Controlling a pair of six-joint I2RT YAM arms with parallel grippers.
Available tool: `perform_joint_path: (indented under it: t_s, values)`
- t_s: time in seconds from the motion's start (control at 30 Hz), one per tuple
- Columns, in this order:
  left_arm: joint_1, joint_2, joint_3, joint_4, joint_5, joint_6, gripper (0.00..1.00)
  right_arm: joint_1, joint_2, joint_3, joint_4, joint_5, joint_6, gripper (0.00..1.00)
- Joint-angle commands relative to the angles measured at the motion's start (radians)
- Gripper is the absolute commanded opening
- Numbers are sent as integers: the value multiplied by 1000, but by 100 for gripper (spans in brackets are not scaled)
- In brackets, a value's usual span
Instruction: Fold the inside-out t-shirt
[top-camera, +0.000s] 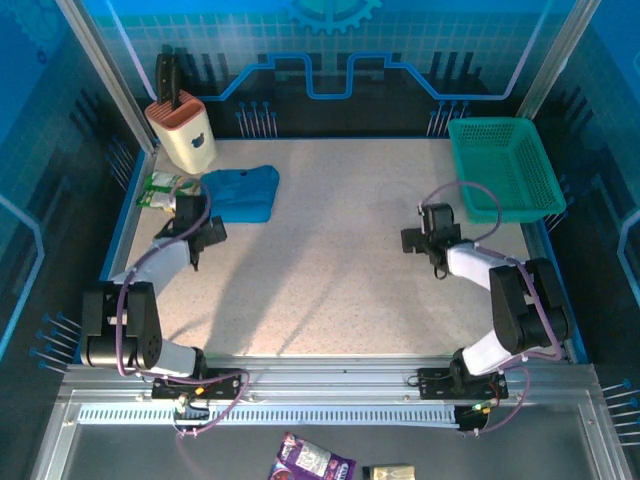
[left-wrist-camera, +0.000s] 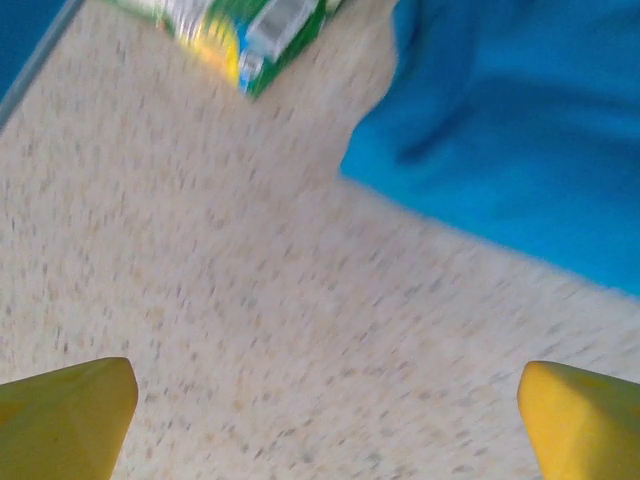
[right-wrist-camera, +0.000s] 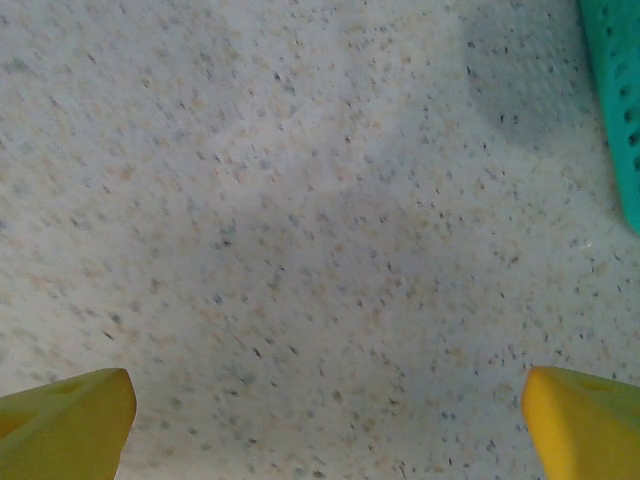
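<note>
The inside-out t-shirt (top-camera: 240, 192), lying folded flat on the table (top-camera: 320, 290) just beside the cream holder (top-camera: 182, 132), is judged light, soft and limp, best pinched at an outer edge, while the left pincer (left-wrist-camera: 325, 430) and right pincer (right-wrist-camera: 325, 430) are spread wide and empty.

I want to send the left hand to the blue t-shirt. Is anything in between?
Nothing visible. Only bare table lies between the open left hand and the near edge of the t-shirt. The green packet lies off to one side, apart from the cloth and clear of the straight path.
</note>
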Motion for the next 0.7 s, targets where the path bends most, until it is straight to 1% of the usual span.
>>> perform_joint_path:
  t_s: [0.0, 0.03, 0.07, 0.1, 0.17, 0.2, 0.23, 0.27, 0.3, 0.37, 0.4, 0.43, 0.47, 0.53, 0.57, 0.6, 0.63, 0.67]
  values:
    - [-3, -29, -115, 305, 8, 75, 99, -71, -31, -121, 483, -36, -49, 100]
    - [-3, -27, -162, 395, 46, 110, 99, -91, -26, -151, 536, -67, -36, 100]
    - [-5, -26, -190, 457, 73, 134, 99, -102, -42, -168, 544, -86, -25, 100]
    - [-6, -32, -199, 489, 96, 144, 99, -103, -46, -198, 596, -107, -32, 100]
    - [-5, -33, -262, 669, 175, 160, 99, -114, -15, -284, 781, -197, -52, 100]
    - [-4, -30, -289, 745, 216, 154, 99, -119, 15, -320, 887, -222, -61, 100]
    - [4, -26, -301, 786, 274, 130, 99, -125, 11, -346, 924, -238, -60, 100]
    - [4, -10, -315, 854, 313, 131, 99, -137, -1, -340, 890, -270, -53, 100]
    - [1, 9, -326, 887, 336, 147, 99, -143, 6, -332, 887, -283, -51, 100]
    - [0, 58, -322, 925, 363, 161, 99, -145, 2, -300, 816, -287, -53, 100]
    - [-2, 65, -315, 915, 392, 170, 99, -140, 7, -287, 806, -278, -57, 100]
    - [-4, 85, -311, 935, 393, 179, 99, -130, 8, -283, 798, -261, -62, 100]
    - [-6, 78, -305, 905, 394, 178, 99, -128, 7, -281, 795, -257, -63, 100]
    - [-19, 89, -313, 936, 383, 193, 99, -127, 8, -281, 796, -254, -64, 100]
    - [-25, 95, -330, 963, 392, 202, 99, -126, 8, -282, 800, -248, -65, 100]
    - [-30, 126, -367, 1071, 395, 213, 99, -119, 8, -285, 802, -239, -67, 100]
    - [-32, 125, -374, 1088, 393, 212, 99, -120, 9, -280, 800, -241, -67, 100]
    - [-34, 115, -354, 1024, 389, 212, 99, -120, 8, -276, 784, -242, -71, 100]
